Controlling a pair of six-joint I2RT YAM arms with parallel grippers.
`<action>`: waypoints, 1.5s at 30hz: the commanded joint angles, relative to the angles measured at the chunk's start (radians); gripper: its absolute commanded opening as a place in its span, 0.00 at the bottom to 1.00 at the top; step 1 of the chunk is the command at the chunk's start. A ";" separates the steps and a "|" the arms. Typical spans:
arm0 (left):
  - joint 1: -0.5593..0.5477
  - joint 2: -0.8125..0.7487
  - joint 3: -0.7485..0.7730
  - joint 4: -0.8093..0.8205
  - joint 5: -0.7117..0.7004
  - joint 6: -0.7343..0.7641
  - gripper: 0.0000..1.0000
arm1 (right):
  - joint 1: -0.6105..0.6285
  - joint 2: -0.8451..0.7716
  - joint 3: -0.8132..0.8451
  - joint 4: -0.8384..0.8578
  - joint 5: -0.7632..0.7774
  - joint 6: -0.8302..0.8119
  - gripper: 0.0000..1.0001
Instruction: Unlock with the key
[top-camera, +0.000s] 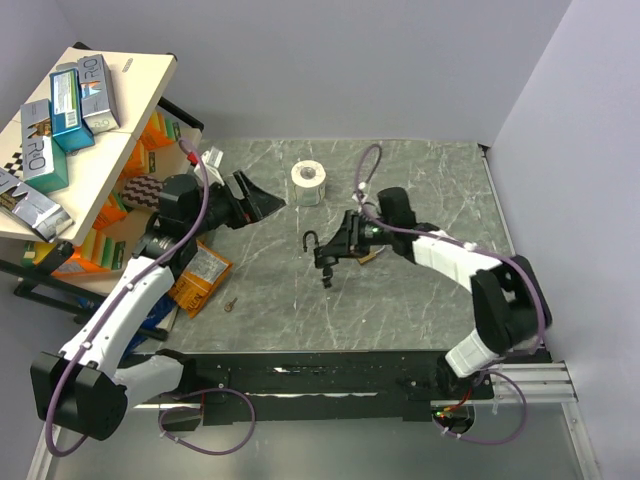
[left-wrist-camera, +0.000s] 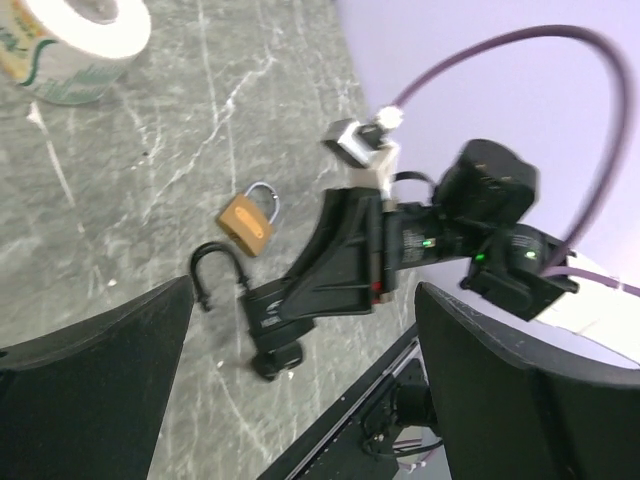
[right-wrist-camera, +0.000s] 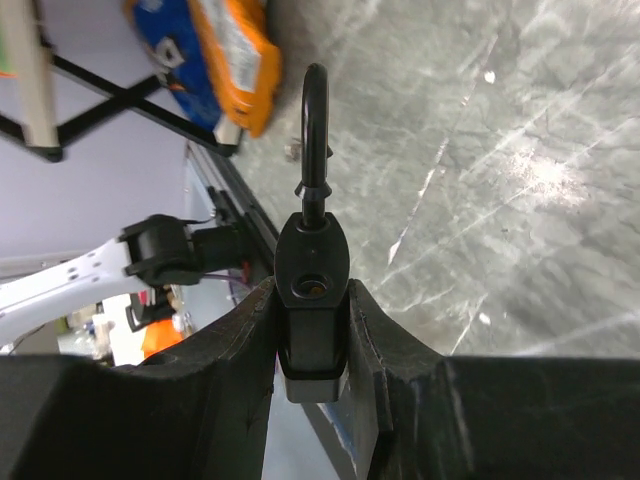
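Nearest my right wrist lens is the black padlock (right-wrist-camera: 313, 300), clenched by the right jaws. One dark finger (right-wrist-camera: 200, 400) presses on each side of its body. Its shackle end faces the lens with nothing in the shackle hole, and its keyhole end points away from me. From the left wrist view I can see that shackle swung open like a hook, one end free, with the lock held above the grey marbled surface (top-camera: 420, 310).

My left jaws are released and spread wide. Their fingers (left-wrist-camera: 90, 390) fill the two lower corners of the left wrist view with nothing between them. In the top view they hang over the far left part of the surface, aimed across at the right arm and apart from the padlock.

The key (top-camera: 230, 304) lies on the surface near its left edge, just beside an orange snack packet (top-camera: 200, 278). It is well apart from both sets of jaws and from the black padlock. It is too small in the top view for me to make out its blades or ring.

A brass padlock (left-wrist-camera: 247, 222) with its shackle closed lies flat on the surface, just beside the right arm's wrist. A white roll of tape (top-camera: 309, 183) rests farther back, between the two arms, with its core facing up. Off the left edge, a folding side table (top-camera: 140, 75) carries several boxes (top-camera: 70, 110).
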 joint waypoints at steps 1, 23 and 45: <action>0.028 -0.043 0.007 -0.054 -0.006 0.055 0.96 | 0.064 0.092 0.071 0.172 0.032 0.054 0.00; 0.110 -0.048 0.048 -0.112 -0.009 0.090 0.96 | 0.054 0.515 0.332 0.179 0.181 0.121 0.00; 0.127 0.047 0.199 -0.465 -0.259 0.274 0.96 | 0.057 0.304 0.318 -0.086 0.550 -0.087 0.77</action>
